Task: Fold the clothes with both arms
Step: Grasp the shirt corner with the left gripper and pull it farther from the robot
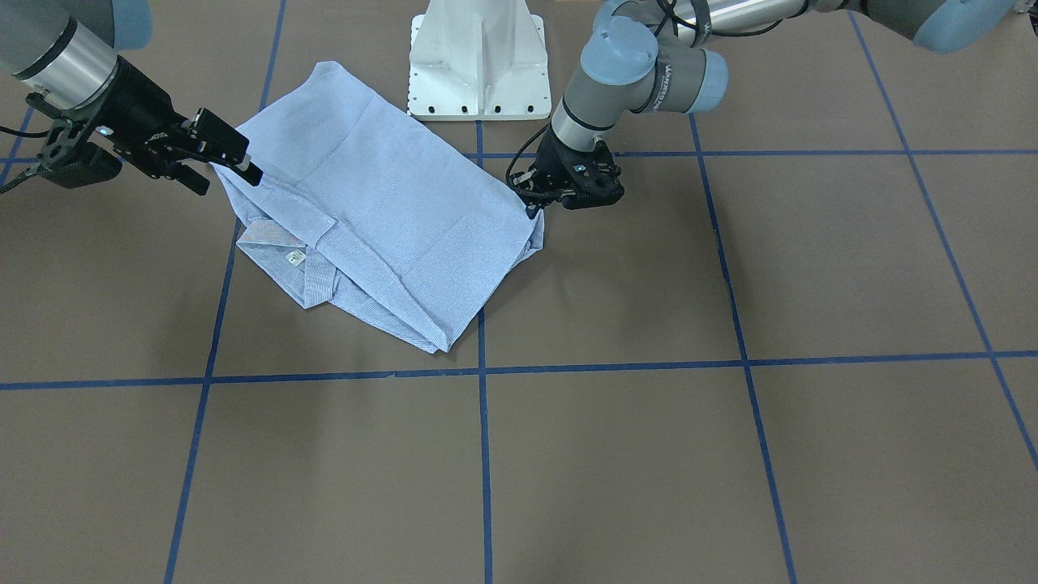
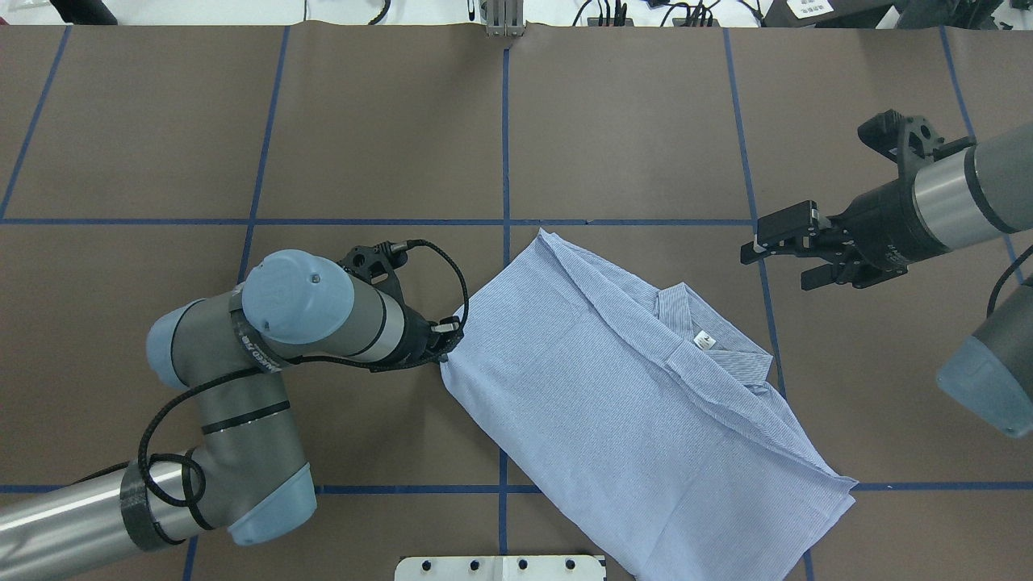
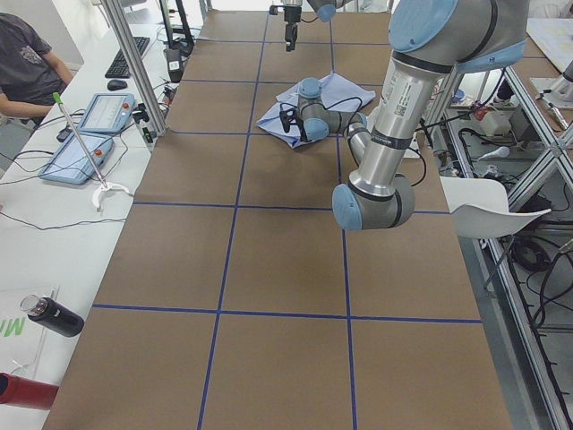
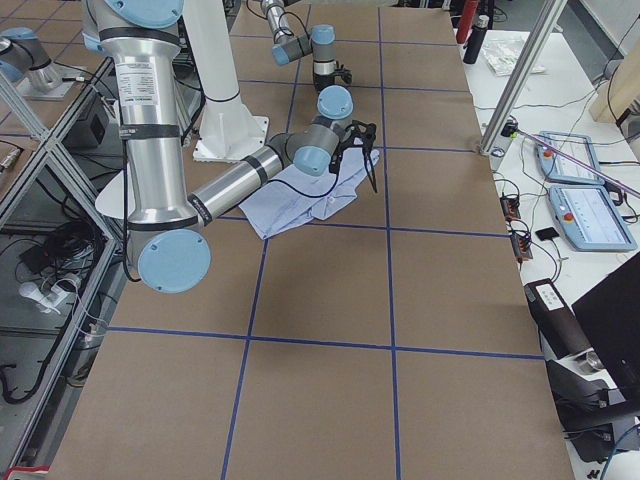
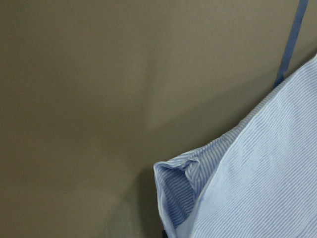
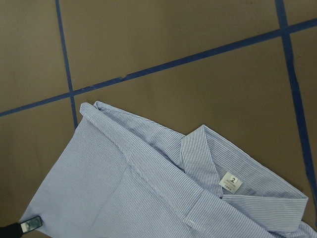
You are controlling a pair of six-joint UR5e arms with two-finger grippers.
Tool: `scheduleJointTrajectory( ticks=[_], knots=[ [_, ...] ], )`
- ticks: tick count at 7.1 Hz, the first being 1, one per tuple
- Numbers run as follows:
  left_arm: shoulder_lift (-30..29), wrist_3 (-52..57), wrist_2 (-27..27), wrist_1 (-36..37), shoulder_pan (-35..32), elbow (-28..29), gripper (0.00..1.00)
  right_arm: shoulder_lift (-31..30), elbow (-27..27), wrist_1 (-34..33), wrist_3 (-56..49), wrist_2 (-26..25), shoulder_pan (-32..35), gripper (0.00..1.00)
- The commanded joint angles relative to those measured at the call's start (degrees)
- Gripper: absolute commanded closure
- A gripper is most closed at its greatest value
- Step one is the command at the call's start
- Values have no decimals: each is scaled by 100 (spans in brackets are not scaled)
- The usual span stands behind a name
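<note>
The light blue striped shirt (image 2: 613, 403) lies folded on the brown table, with its collar and white neck label (image 2: 704, 340) facing up. My left gripper (image 2: 449, 343) sits low at the shirt's left corner, shut on that corner, which looks bunched and slightly raised in the left wrist view (image 5: 178, 183). In the front view the same gripper (image 1: 533, 209) pinches the shirt (image 1: 381, 219) at its right corner. My right gripper (image 2: 775, 270) hovers open beside the collar end, holding nothing; the front view shows it (image 1: 231, 184) at the shirt's left edge.
The white pedestal base (image 1: 478, 65) stands just behind the shirt. Blue tape lines (image 1: 483, 454) divide the table. A side bench in the left view holds control tablets (image 3: 112, 112) and a bottle (image 3: 49, 315), with a seated person (image 3: 27, 63) beside it.
</note>
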Motion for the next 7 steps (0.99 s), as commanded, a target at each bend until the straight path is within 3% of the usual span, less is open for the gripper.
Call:
scheduleJointTrajectory(
  ticks=[1, 3, 5, 7],
  knots=[
    [-595, 400, -3, -40, -483, 772, 100, 126, -109, -23, -1, 25, 123, 0],
    [-835, 716, 6, -475, -879, 1424, 100, 180, -232, -32, -1, 34, 176, 0],
    [-1465, 1051, 24, -1153, -1284, 2730, 100, 189, -233, -50, 86, 34, 185, 0],
    [-1810, 1305, 338, -1612, -1434, 3429, 100, 189, -233, -32, 87, 25, 194, 0]
  ],
)
